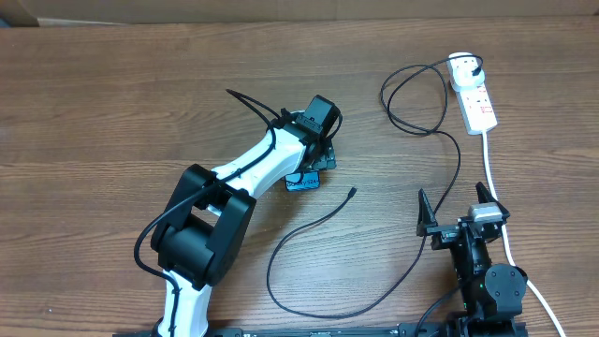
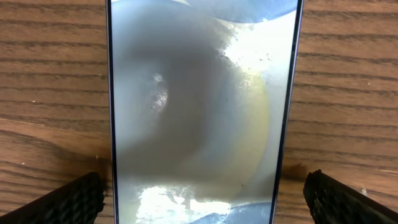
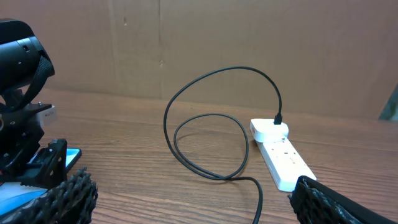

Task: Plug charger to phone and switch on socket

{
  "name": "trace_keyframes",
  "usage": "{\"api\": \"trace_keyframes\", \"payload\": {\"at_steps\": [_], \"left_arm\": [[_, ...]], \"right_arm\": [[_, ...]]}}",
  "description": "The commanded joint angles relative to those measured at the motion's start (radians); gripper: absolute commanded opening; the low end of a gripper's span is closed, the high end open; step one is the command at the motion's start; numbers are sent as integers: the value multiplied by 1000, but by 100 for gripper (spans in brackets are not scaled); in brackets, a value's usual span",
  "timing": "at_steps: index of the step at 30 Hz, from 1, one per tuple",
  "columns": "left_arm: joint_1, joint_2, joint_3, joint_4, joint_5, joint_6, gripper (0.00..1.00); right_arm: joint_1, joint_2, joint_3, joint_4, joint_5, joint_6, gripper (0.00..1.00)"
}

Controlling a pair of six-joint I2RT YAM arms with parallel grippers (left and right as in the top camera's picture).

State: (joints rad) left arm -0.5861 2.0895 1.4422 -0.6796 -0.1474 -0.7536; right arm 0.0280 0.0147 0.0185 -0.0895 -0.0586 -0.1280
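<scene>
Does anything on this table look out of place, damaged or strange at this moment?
Nothing looks damaged or spilled. Only the charger lies in loose loops across the table, its free tip resting on bare wood, apart from the phone, not plugged in. The socket lies flat.

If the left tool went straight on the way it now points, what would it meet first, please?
Most likely the phone: the left tool points straight at its screen, fingers open either side; depth is unclear.
</scene>
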Motion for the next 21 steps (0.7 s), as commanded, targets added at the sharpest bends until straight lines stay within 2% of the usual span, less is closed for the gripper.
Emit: {"api": "trace_keyframes", "payload": {"at_steps": [1,21], "left_arm": [[5,16,-3,4,-17,-10,100],[5,16,-3,7,-17,6,100]], "right_arm": [[5,-12,-10,7,13,-1,100],[5,-12,-10,7,13,-1,100]]}}
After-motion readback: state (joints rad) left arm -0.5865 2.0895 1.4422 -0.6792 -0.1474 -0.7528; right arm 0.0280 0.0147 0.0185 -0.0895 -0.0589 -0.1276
